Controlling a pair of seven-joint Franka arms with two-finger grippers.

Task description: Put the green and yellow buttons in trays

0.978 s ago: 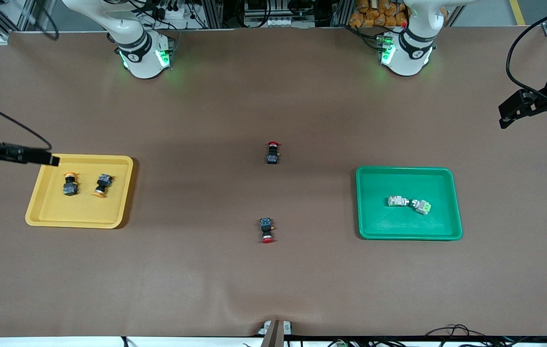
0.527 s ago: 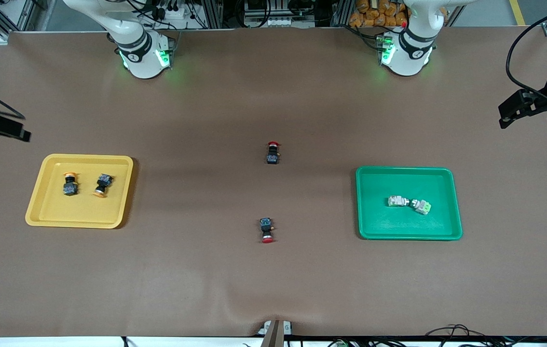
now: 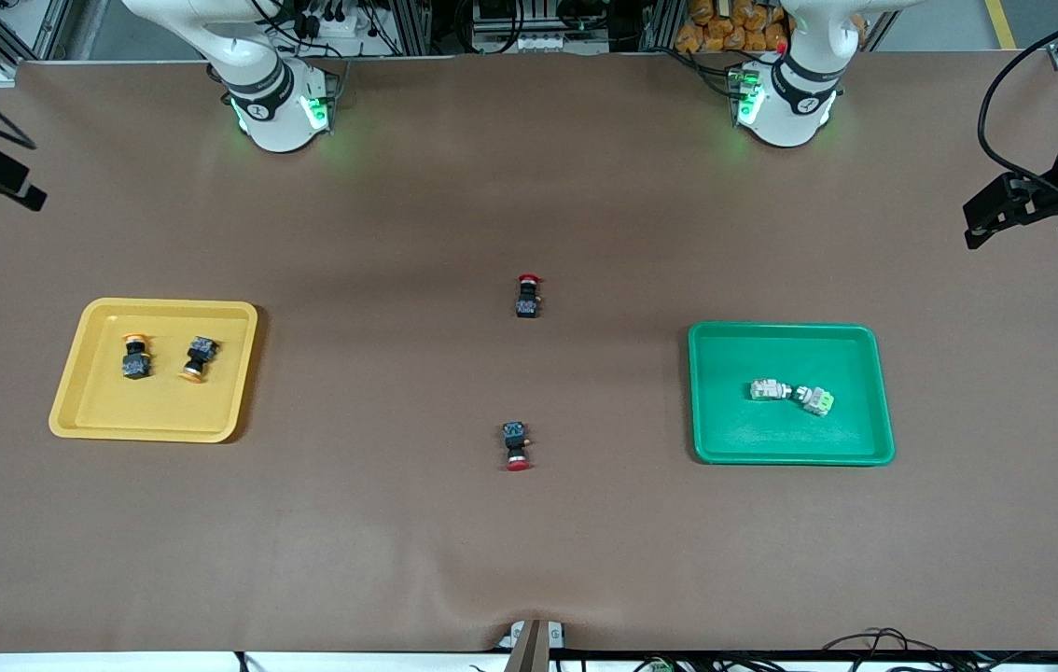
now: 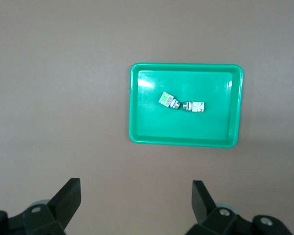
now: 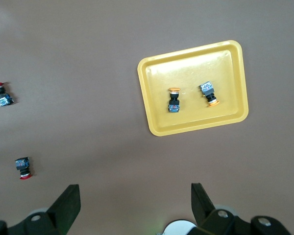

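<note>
Two black buttons with orange-yellow caps (image 3: pixel 134 357) (image 3: pixel 198 358) lie in the yellow tray (image 3: pixel 156 411) at the right arm's end of the table. Two whitish buttons with green parts (image 3: pixel 769 389) (image 3: pixel 814 399) lie touching in the green tray (image 3: pixel 772 434) at the left arm's end. My left gripper (image 4: pixel 136 196) hangs open and empty high over bare table beside the green tray (image 4: pixel 186 132). My right gripper (image 5: pixel 135 198) is also open and empty, high over the table edge beside the yellow tray (image 5: pixel 186 73).
Two black switches with red caps lie on the brown mat midway between the trays, one (image 3: pixel 527 296) farther from the front camera than the other (image 3: pixel 516 445). Both arm bases stand along the table's back edge.
My right gripper has drawn away from over the yellow tray's corner, out toward the table edge at its own end. The left arm, the buttons and the trays have stayed put.
</note>
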